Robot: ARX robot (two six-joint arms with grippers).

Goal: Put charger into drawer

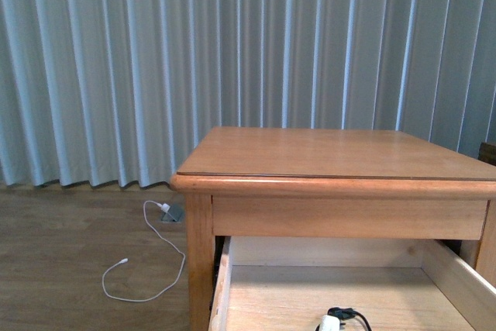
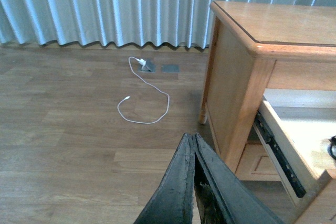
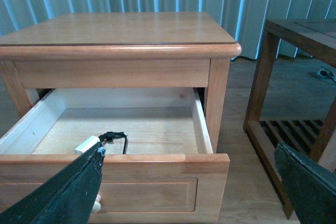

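Note:
The top drawer point(image 3: 157, 179) of the honey-coloured nightstand stands pulled out, its pale wood interior showing. The white charger point(image 3: 87, 145) with its looped black cable point(image 3: 116, 137) lies on the drawer floor near the front; it also shows in the front view point(image 1: 330, 322). My right gripper point(image 3: 189, 182) is open and empty, its jaws wide apart in front of the drawer front. My left gripper point(image 2: 193, 142) is shut and empty, held over the wooden floor left of the nightstand. The drawer knob point(image 3: 96, 203) is partly hidden behind the left finger of my right gripper.
A long thin white cable point(image 2: 144, 95) with a small grey block point(image 2: 147, 66) lies on the floor by the curtain. A dark wooden table point(image 3: 294, 77) with a slatted shelf stands right of the nightstand. The nightstand top point(image 1: 341, 153) is bare. A lower drawer front point(image 2: 257, 163) shows underneath.

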